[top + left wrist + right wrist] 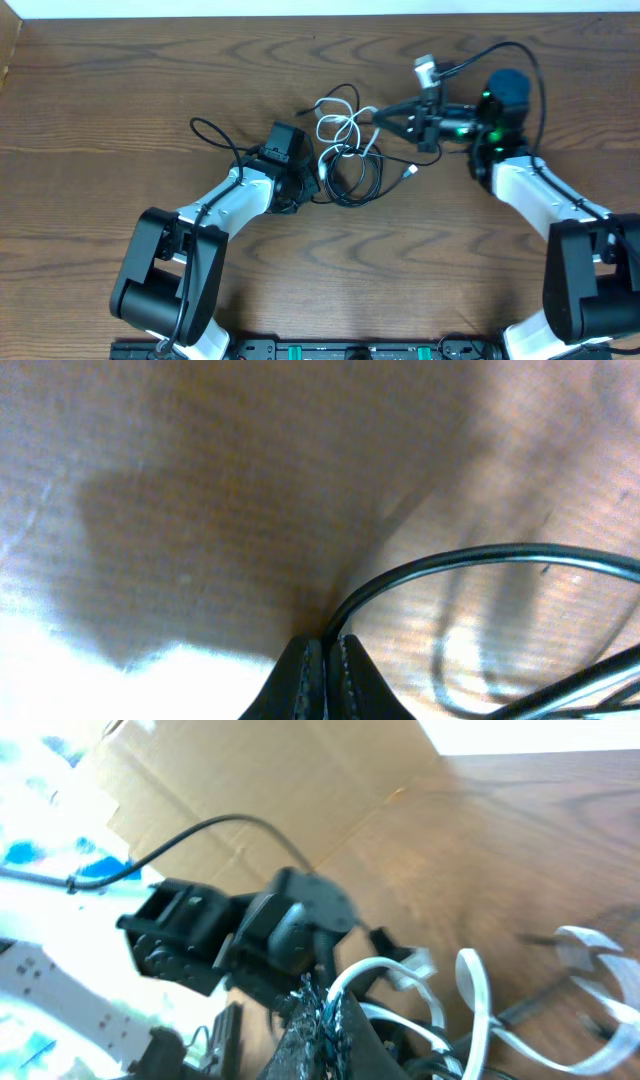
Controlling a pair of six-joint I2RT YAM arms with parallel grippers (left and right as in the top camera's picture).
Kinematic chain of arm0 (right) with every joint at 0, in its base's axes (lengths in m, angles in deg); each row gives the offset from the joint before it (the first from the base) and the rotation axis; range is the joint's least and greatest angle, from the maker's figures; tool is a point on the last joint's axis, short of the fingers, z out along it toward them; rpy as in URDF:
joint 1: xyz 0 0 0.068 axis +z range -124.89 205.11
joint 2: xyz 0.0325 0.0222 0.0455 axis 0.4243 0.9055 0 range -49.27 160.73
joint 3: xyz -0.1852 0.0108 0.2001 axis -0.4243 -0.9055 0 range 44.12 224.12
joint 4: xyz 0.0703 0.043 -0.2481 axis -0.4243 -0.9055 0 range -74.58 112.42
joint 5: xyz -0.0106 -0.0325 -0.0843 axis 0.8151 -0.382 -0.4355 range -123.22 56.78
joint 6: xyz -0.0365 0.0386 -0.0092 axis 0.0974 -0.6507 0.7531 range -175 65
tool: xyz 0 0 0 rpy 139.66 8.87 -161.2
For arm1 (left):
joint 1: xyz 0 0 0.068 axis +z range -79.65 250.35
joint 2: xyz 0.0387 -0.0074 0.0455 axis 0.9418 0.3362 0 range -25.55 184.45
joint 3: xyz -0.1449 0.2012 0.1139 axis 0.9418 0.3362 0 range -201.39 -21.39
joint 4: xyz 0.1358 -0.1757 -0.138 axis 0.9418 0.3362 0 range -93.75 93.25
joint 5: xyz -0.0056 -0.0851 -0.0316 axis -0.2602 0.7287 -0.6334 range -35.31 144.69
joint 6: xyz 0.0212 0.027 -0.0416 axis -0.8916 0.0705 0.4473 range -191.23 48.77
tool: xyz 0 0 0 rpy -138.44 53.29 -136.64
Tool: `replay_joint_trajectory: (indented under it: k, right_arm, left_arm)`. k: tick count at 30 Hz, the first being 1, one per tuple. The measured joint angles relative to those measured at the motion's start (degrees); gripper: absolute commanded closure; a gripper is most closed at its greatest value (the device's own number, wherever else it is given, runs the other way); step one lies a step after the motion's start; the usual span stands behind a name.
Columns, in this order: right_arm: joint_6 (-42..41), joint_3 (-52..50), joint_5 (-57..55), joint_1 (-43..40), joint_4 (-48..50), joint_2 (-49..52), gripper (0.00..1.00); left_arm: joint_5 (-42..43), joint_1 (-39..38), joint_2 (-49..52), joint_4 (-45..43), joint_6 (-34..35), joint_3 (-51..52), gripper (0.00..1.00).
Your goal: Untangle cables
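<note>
Left gripper (pixel 327 644) low at table (pixel 100 100), jaws pinched on 1 black cable (pixel 480 555). Right gripper (pixel 379 116) stretched toward centre, clamped on white cable (pixel 335 128).

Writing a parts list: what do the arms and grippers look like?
The left arm and right arm have white shells with black joints. The left gripper and right gripper are black. Green lights glow near the right wrist, where a black arm cable loops.
</note>
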Motion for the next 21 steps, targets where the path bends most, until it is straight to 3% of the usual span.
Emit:
replay_joint_trajectory:
  k: [6, 10, 17, 21]
  right_arm:
    - [0.44, 0.07, -3.87, -7.67, -8.66, -0.02, 0.99]
    - [4.59, 0.37, -12.68, -11.52, -21.79, -0.17, 0.99]
    - [11.8, 0.39, -30.71, -11.87, -39.19, -0.2, 0.98]
    - [13.77, 0.39, -35.56, -11.19, -45.24, -0.2, 0.96]
  left_arm:
    - [0.76, 1.03, -0.57, 5.7, -1.25, -0.31, 0.93]
    - [1.11, 3.56, -0.98, 9.64, -4.0, -0.33, 0.92]
    - [2.29, 8.68, -1.16, 13.33, -8.09, -0.33, 0.92]
    - [3.98, 10.03, -1.16, 11.61, -8.52, -0.07, 0.92]
